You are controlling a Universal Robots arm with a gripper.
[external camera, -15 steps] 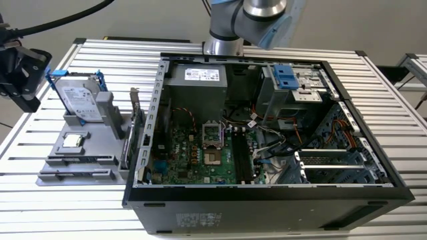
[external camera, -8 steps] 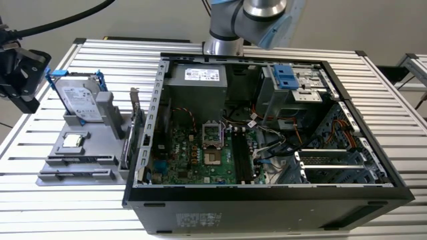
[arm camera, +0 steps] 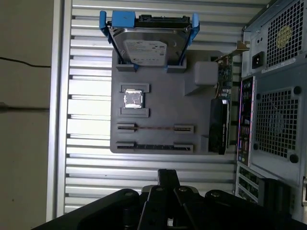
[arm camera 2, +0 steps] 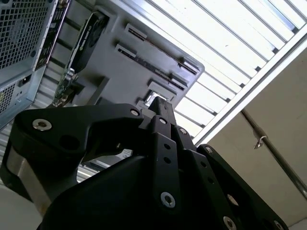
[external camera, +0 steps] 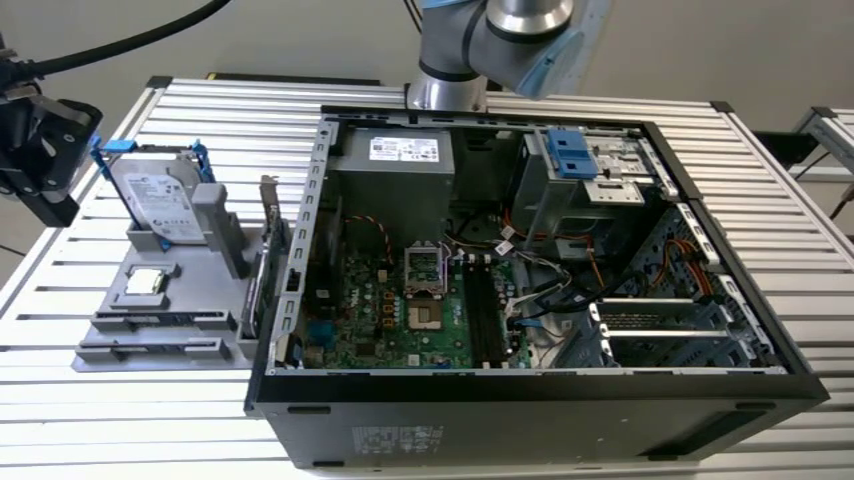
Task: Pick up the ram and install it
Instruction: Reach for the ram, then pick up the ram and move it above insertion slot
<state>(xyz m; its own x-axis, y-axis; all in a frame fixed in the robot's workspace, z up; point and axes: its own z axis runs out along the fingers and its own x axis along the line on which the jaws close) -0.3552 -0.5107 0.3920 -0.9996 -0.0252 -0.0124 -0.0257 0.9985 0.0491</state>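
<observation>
The ram (arm camera: 156, 128) shows edge-on as a thin stick standing between two brackets of the grey parts holder (arm camera: 158, 110). A second, darker stick (arm camera: 156, 145) stands in the row beside it. My black gripper (arm camera: 168, 174) hangs off the holder's ram side, apart from it and touching nothing. In the exterior view the gripper (external camera: 47, 185) is at the far left, above the table edge beside the holder (external camera: 134, 330). The open computer case (external camera: 534, 250) holds the motherboard, with black memory slots (external camera: 487, 315) near its middle.
The holder also carries a silver hard drive in blue rails (arm camera: 146, 40), a small square processor chip (arm camera: 133, 98) and a graphics card (arm camera: 219, 124) standing on edge next to the case wall. The slatted metal table (external camera: 160, 420) lies underneath. A black cable (external camera: 120, 40) runs overhead.
</observation>
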